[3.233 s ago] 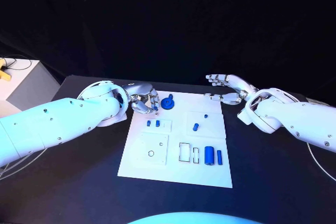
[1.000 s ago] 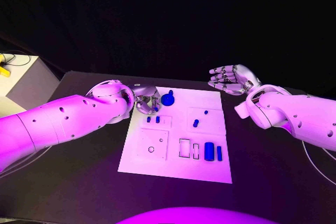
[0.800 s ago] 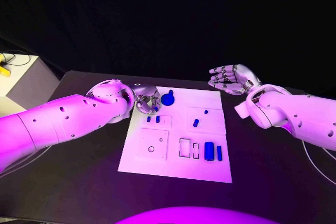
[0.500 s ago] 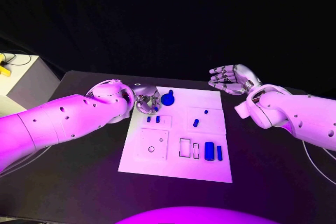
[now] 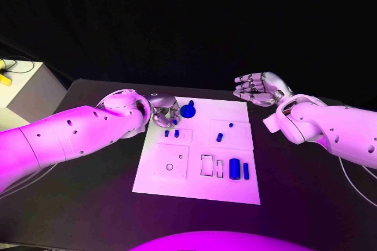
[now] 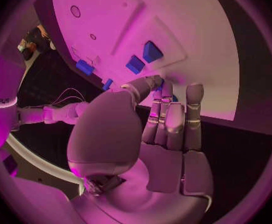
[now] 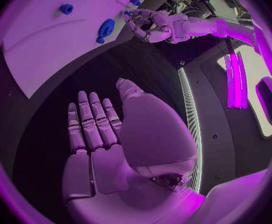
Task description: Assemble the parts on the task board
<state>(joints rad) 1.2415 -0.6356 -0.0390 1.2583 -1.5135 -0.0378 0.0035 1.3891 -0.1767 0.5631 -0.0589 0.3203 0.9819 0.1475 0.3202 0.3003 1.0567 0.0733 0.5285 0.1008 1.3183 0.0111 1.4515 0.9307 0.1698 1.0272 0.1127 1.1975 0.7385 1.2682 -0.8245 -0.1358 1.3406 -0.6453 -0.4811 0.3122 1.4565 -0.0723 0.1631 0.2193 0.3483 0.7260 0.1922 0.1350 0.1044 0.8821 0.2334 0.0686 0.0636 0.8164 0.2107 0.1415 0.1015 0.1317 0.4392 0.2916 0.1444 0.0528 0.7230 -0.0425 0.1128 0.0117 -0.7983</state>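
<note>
Left hand (image 5: pixel 163 115) is sitting at the far left corner of the task board (image 5: pixel 196 185), with its fingers curled in beside the round blue part (image 5: pixel 188 112). From these pictures I cannot tell whether it is pinching the small blue piece at its fingertips or just touching it. A few seconds ago the hand was a little higher and more over the board; now it is pulling in closer to the corner, and in the last second it is hardly moving at all.

Right hand (image 5: pixel 259 89) is hanging in the air off the far right corner of the board, fingers apart, holding nothing. Earlier it was reaching toward the board's edge; now it is lifted up and turned away.

Two small blue pieces (image 5: pixel 171 133) are lying just below the left hand. Another small piece (image 5: pixel 220 137) is lying in the middle, and two long blue parts (image 5: pixel 238 169) are lying near the front.

I think the left hand is working on the small blue piece at its fingertips, so the job is just starting.
</note>
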